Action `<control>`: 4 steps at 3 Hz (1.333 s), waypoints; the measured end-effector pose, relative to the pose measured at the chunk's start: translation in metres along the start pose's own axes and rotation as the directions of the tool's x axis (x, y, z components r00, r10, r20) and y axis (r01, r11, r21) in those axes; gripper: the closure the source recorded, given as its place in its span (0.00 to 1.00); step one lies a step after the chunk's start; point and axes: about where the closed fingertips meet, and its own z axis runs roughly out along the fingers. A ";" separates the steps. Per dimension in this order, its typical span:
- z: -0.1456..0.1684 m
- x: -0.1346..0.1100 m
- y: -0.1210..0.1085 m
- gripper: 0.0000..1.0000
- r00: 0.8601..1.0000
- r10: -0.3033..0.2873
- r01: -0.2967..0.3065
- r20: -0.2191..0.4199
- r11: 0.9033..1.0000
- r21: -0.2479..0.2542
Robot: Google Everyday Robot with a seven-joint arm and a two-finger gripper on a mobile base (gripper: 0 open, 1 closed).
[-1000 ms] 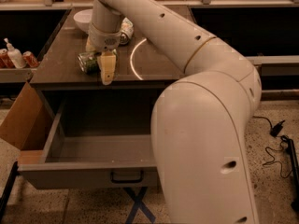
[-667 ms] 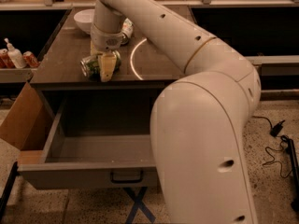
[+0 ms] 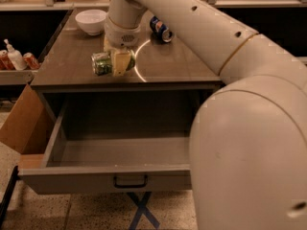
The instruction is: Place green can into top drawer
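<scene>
1. Robot arm (image 3: 249, 128): a pale, jointed body fills the right side of the camera view. It reaches up and left across the counter, then turns down at the wrist.
2. Counter (image 3: 177, 61): a dark grey-brown top that carries the loose items listed below.
3. Top drawer (image 3: 72, 180): directly under the counter and pulled fully out toward the camera. The interior is exposed, and nothing can be seen lying in the visible part of it. The right end is hidden behind the arm.
4. Cardboard box (image 3: 24, 121): brown, standing on the floor against the left side of the drawer.
5. White bowl (image 3: 91, 20): upright at the rear left of the counter, well apart from the drawer.
6. Gripper (image 3: 117, 63): positioned over the front left part of the counter, just behind its front edge, pointing down. It is closed around the green can. One pale yellow finger (image 3: 122, 61) crosses the near side of the can, and the other finger is hidden.
7. Green can (image 3: 100, 63): held on its side in the gripper, with one silver end facing left. It is over the counter, not in the drawer. Whether it touches the surface cannot be told.
8. Blue can (image 3: 160, 28): lying on its side at the rear of the counter, to the right of the wrist.
9. Drawer handle (image 3: 130, 182): small, dark, and centred on the front panel.
</scene>
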 end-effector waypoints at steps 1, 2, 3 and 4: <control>-0.031 0.000 0.042 1.00 0.998 0.054 -0.054 0.014 0.998 0.009; -0.030 -0.005 0.084 1.00 0.992 0.110 -0.107 0.059 0.993 -0.050; -0.027 -0.004 0.089 1.00 0.992 0.114 -0.111 0.060 0.992 -0.061; -0.015 -0.004 0.094 1.00 0.989 0.128 -0.123 0.067 0.989 -0.081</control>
